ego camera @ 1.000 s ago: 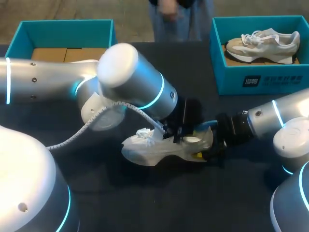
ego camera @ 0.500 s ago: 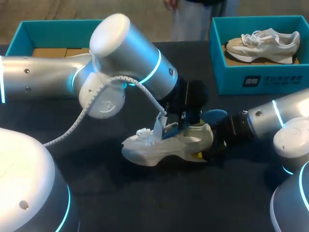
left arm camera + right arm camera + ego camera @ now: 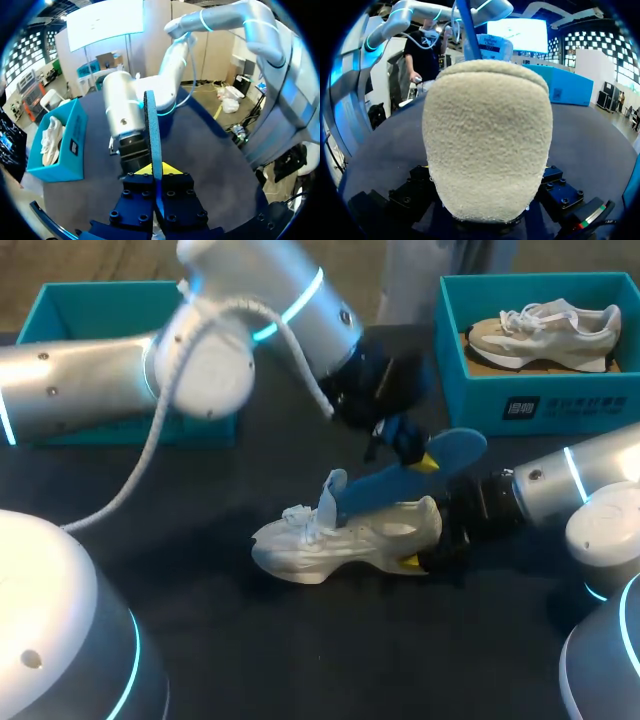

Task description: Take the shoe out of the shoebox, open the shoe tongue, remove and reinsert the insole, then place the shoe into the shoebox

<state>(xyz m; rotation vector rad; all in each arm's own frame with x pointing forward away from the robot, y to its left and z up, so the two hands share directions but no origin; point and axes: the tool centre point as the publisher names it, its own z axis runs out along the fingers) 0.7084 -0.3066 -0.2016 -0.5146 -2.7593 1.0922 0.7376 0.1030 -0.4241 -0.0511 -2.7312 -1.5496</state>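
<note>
A white shoe (image 3: 340, 540) stands on its sole mid-table on the dark cloth, toe to the left, its tongue pulled up. My right gripper (image 3: 428, 542) comes in from the right and is shut on the shoe's heel, which fills the right wrist view as a cream heel (image 3: 487, 140). My left gripper (image 3: 418, 456) hangs above the heel, shut on a blue insole (image 3: 400, 480). The insole slants down with its front end still in the shoe's opening. In the left wrist view the insole (image 3: 152, 130) stands edge-on between the yellow tips of my left gripper (image 3: 154, 170).
A teal shoebox (image 3: 540, 405) at the back right holds a second pale shoe (image 3: 545, 328). Another teal box (image 3: 60, 315) with cardboard inside stands at the back left, partly behind my left arm (image 3: 200, 350).
My left gripper has risen, pulling the blue insole most of the way out of the shoe. The right gripper and the shoe stayed put.
</note>
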